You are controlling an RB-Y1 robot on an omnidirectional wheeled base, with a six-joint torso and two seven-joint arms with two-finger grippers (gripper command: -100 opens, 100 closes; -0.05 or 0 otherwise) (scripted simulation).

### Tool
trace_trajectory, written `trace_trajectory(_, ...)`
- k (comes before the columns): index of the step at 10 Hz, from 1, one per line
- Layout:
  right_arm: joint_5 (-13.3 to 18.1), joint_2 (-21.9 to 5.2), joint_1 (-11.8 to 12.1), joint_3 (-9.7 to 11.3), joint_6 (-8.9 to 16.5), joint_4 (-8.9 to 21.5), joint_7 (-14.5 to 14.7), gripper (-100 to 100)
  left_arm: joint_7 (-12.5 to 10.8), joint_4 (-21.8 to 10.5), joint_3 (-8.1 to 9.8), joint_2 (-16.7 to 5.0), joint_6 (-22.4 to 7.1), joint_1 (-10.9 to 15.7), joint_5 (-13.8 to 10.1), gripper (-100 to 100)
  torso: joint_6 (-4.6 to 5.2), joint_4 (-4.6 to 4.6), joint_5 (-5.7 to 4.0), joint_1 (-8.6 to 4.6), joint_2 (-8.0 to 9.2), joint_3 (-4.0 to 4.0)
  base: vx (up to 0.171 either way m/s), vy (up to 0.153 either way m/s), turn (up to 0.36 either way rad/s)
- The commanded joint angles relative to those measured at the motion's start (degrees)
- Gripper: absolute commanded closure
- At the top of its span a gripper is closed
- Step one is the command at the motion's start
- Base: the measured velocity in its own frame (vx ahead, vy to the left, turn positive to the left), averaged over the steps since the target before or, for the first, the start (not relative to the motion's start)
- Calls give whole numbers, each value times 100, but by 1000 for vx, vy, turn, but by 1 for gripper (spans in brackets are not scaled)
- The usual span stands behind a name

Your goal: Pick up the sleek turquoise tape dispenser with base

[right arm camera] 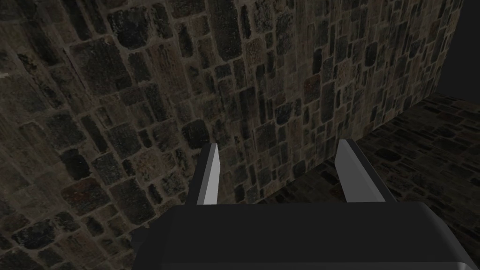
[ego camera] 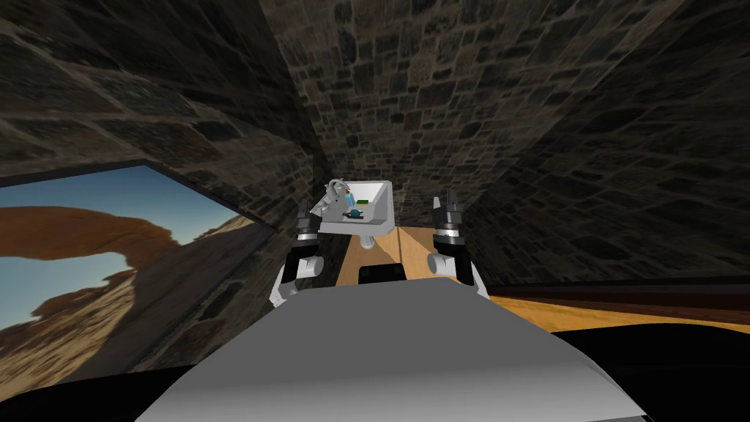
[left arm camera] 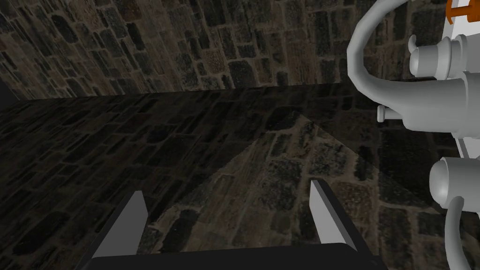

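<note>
A small turquoise tape dispenser (ego camera: 354, 213) lies in a white sink basin (ego camera: 381, 199) straight ahead, mounted on the stone wall. My left gripper (ego camera: 302, 207) is raised just left of the basin, open, with nothing between its fingers (left arm camera: 225, 187). Close beside that hand stands the grey faucet (left arm camera: 403, 101). My right gripper (ego camera: 444, 198) hangs to the right of the basin, a little apart from it, also open and empty (right arm camera: 279, 143), facing the stone wall.
In the basin near the dispenser are a pale blue bottle (ego camera: 348, 196) and a small green item (ego camera: 362, 202). Dark stone walls close in on both sides. A wooden floor strip (ego camera: 388, 256) runs under the sink. A large desert landscape picture (ego camera: 110, 256) is at the left.
</note>
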State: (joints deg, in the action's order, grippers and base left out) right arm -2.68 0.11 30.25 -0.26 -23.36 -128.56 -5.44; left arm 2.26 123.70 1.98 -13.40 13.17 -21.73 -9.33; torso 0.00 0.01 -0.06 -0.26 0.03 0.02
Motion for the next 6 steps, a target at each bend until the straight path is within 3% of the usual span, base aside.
trace_trajectory(1, 0, 0, 0, 0, 0, 0, 0, 0, -44, -8, -5, -48, -224, 66, -76, -100, 0, 0, 0, 0, 0, 0, -11, -59, -19)
trace_trajectory(6, 0, 0, 0, 0, 0, 0, 0, 0, -303, -172, -48, -387, -1020, 418, -552, -100, -2, -1, 0, 4, -3, -2, 1, -66, -27)
